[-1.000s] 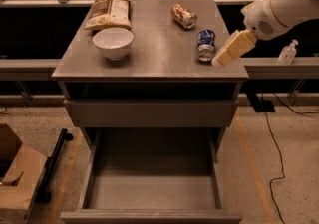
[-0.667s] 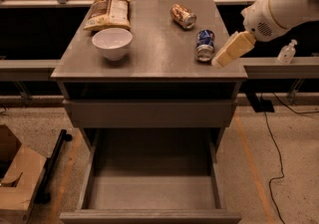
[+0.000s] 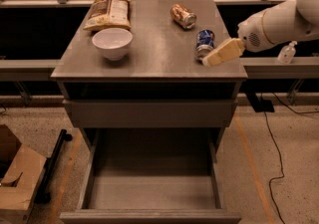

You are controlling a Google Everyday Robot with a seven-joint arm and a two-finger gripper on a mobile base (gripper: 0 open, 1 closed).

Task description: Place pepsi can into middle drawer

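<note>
The pepsi can (image 3: 204,42) is dark blue and lies on the right side of the grey cabinet top (image 3: 154,54). My gripper (image 3: 213,58) is a beige piece on the white arm (image 3: 279,24). It reaches in from the right and hovers open near the can's front right side, close to the top's front right corner. The middle drawer (image 3: 149,190) is pulled out low at the front, with a flat grey floor that holds nothing. The gripper is well above and behind it.
A copper-brown can (image 3: 183,15) lies at the back of the top, a white bowl (image 3: 112,43) stands at the left, and a snack bag (image 3: 108,13) lies behind it. A shut drawer front (image 3: 149,113) sits above the open one. A cardboard box (image 3: 17,183) stands on the floor at left and a cable (image 3: 271,143) runs at right.
The arm has come down a little and the gripper has moved slightly left, closer to the pepsi can. The can and the drawer have not moved.
</note>
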